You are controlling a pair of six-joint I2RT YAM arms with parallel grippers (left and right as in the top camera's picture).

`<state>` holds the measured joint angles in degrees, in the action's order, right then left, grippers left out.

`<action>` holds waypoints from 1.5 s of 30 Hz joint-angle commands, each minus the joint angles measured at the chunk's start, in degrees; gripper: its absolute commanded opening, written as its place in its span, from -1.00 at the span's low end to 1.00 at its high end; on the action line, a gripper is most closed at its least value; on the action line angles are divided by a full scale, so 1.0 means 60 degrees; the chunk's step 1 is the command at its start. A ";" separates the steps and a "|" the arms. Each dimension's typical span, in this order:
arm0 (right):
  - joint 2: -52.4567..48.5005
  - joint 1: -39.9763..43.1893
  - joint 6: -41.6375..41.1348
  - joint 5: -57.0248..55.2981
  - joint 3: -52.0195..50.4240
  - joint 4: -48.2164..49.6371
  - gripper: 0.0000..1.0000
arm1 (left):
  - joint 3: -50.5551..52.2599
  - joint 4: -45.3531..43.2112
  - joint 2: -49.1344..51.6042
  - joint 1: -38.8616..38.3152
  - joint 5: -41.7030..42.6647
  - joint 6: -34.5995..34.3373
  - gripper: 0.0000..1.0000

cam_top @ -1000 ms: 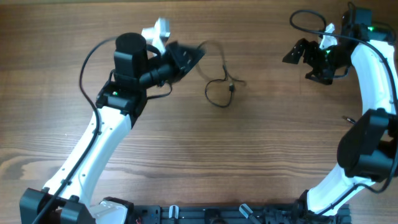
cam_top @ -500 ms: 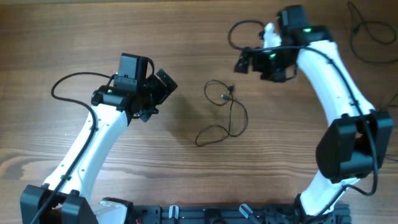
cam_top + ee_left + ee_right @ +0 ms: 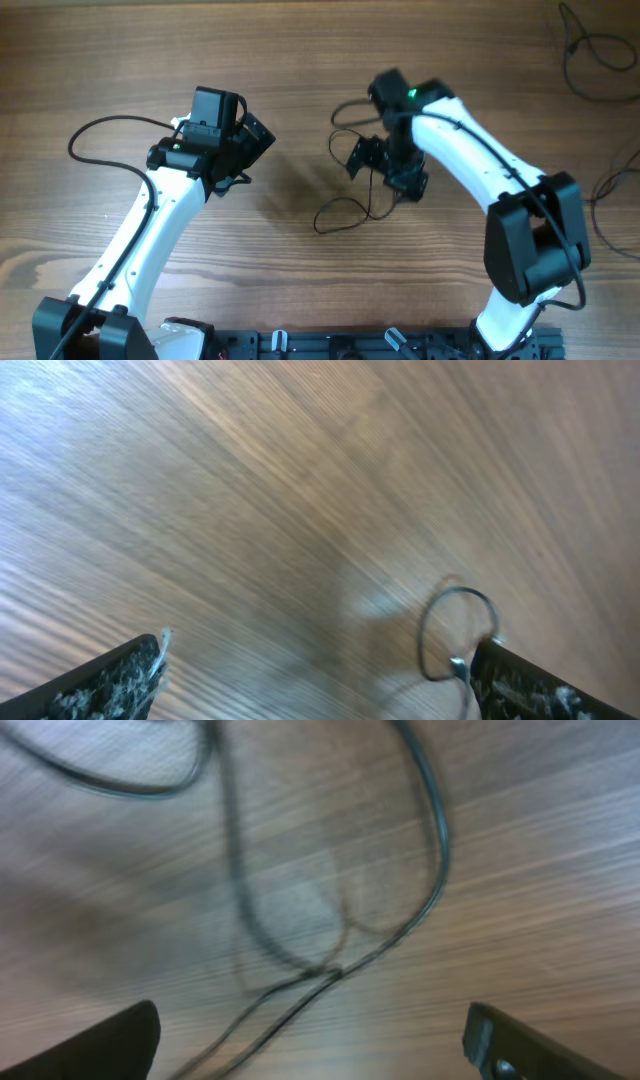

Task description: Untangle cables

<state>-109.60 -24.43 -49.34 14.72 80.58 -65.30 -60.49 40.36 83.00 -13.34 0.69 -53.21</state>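
Now the left gripper (image 3: 258,140) hangs with jaws spread wide above the wooden table (image 3: 120,60), holding nothing, left of the tangle. At centre a thin black cable (image 3: 320,222) lies in loose loops, with the right gripper (image 3: 385,172) over its far part, also wide and empty. More cables (image 3: 590,48) lie far right.

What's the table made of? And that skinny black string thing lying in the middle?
The table looks like wood, or a wood-look top: it is brown and matte with long grain streaks. The thin cable looks like wire in a black plastic or rubbery coating: it is smooth, dark and bends into soft loops.
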 commanded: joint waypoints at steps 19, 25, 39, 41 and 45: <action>0.0546 0.1104 0.1570 -0.0849 -0.2080 0.4714 -0.91 | -0.0029 0.0321 0.0055 -0.0004 -0.0739 0.0084 1.00; 0.1650 0.2335 0.4965 -0.3439 0.0146 0.4218 -0.91 | -0.0029 0.0321 0.0055 -0.0004 -0.0739 0.0087 1.00; 0.0594 0.5013 0.7894 -0.4404 0.0532 0.7876 -0.91 | -0.0029 0.0321 0.0055 -0.0004 -0.0739 0.0084 1.00; 0.0029 0.5242 0.8546 -0.3446 0.0532 0.8542 -0.91 | -0.0029 0.0321 0.0055 -0.0004 -0.0739 0.0084 1.00; -0.1064 0.5461 0.8958 -0.3231 0.0532 0.9511 -0.91 | -0.0029 0.0321 0.0055 -0.0004 -0.0739 0.0084 1.00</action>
<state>-110.04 7.62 0.56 -8.01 83.74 -11.07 -60.49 42.30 83.05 -13.34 -2.35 -53.21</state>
